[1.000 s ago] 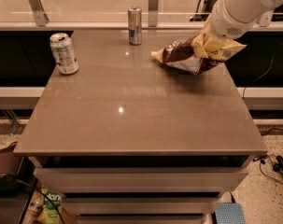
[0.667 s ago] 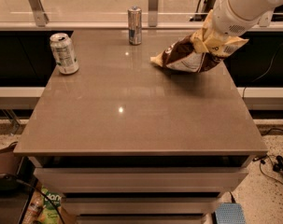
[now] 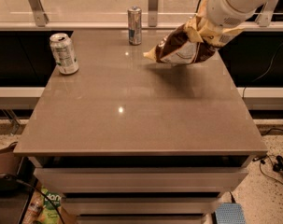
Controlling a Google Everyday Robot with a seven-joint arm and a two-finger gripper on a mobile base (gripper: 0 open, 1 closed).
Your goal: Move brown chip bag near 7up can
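The brown chip bag (image 3: 180, 48), dark brown with pale yellow ends, hangs tilted above the table's far right part, its shadow on the top below it. My gripper (image 3: 210, 31) is shut on the bag's right end, under the white arm (image 3: 234, 1) that comes in from the upper right. The 7up can (image 3: 64, 53), stout and silvery-white with green print, stands upright near the table's far left edge, well apart from the bag.
A slimmer silver-and-blue can (image 3: 135, 25) stands at the back middle of the grey table (image 3: 131, 120). A rail with metal posts (image 3: 153, 3) runs behind the table. Drawers sit below the front edge; cables lie on the floor at right.
The bag has risen off the table top in my gripper and shifted slightly left. Both cans have stayed in place.
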